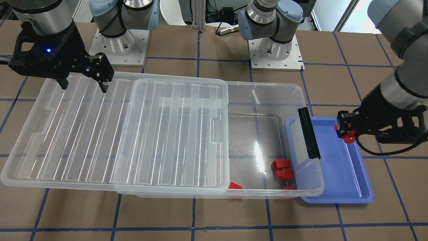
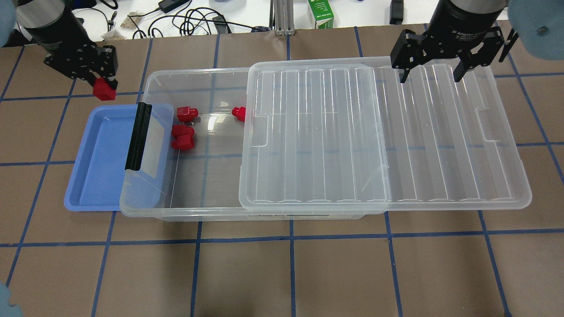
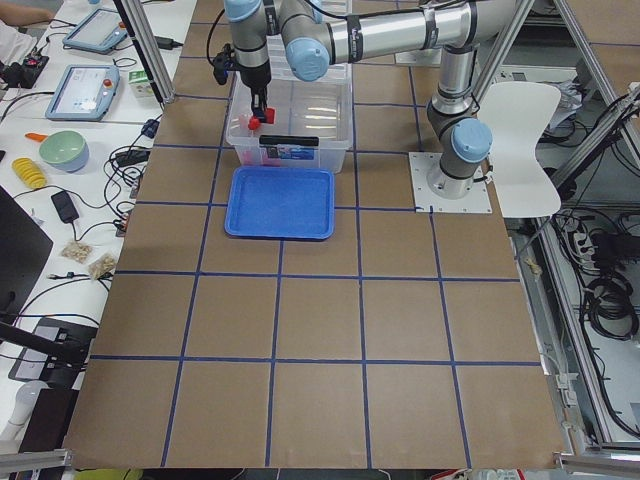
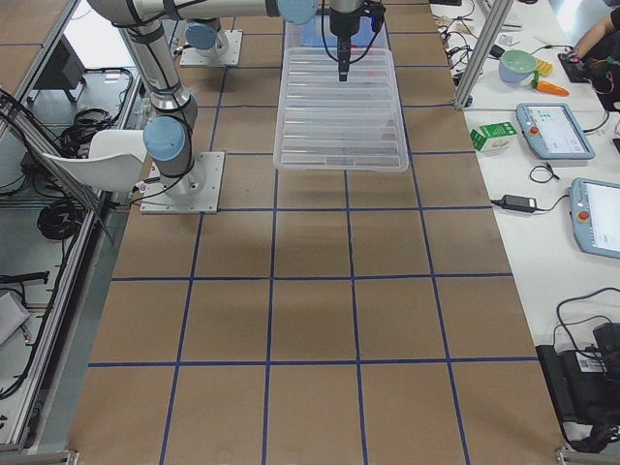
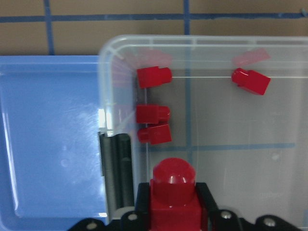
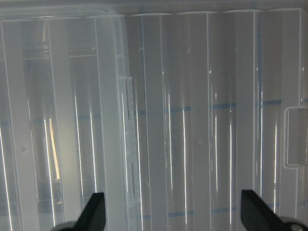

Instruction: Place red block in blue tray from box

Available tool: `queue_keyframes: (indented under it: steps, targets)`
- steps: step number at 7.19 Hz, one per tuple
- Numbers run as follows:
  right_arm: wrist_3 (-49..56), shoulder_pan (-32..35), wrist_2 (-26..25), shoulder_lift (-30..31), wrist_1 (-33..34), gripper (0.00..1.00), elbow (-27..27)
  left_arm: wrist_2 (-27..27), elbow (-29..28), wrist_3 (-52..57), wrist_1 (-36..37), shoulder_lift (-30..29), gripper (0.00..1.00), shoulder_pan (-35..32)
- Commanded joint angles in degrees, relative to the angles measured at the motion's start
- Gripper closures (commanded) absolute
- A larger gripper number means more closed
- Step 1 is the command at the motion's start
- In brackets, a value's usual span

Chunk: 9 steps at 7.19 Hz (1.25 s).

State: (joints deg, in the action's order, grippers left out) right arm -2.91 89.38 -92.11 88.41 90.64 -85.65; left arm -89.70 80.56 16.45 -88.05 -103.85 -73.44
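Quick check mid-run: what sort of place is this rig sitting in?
Most likely a robotics lab workcell, not a home or a factory line. The arms are bolted on metal plates to a table gridded with blue tape, and a side bench carries tablet-like pendants and loose cables.

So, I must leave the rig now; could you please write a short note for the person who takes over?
Left hand: shut on the red block, out of the box, held by the blue tray edge.
Right hand: open, empty, above the lid, which is slid aside.
Done: block picked from the box.
Left: bring it over the tray, lower, release. No block shows in the tray yet.
Four other red blocks lie in the box.
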Motion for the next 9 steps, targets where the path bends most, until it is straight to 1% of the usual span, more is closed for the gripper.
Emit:
queue_keyframes:
  steps: [1,3,5,6,7,9]
  targets:
    - [0.10,0.00,0.09,0.00,0.07,0.00,-0.22,-0.65,2.04,10.23,1.21,-2.31,1.00,6.71]
    - [0.10,0.00,0.09,0.00,-0.02,0.00,-0.31,-0.47,6.86,11.07,9.01,-4.86,1.00,6.81]
    - [0.10,0.00,0.09,0.09,-0.02,0.00,-0.31,-0.30,12.13,11.06,16.47,-9.07,1.00,6.81]
    - [0.10,0.00,0.09,0.18,-0.02,0.00,-0.39,-0.38,13.81,11.59,19.99,-11.18,1.00,6.81]
    - [0.18,0.00,0.09,0.09,-0.02,0.00,-0.39,-0.38,14.00,11.42,21.25,-12.85,1.00,6.81]
    - [1.15,-0.78,0.17,-0.08,-0.11,0.00,0.13,-0.56,14.35,11.85,21.08,-15.85,1.00,6.90]
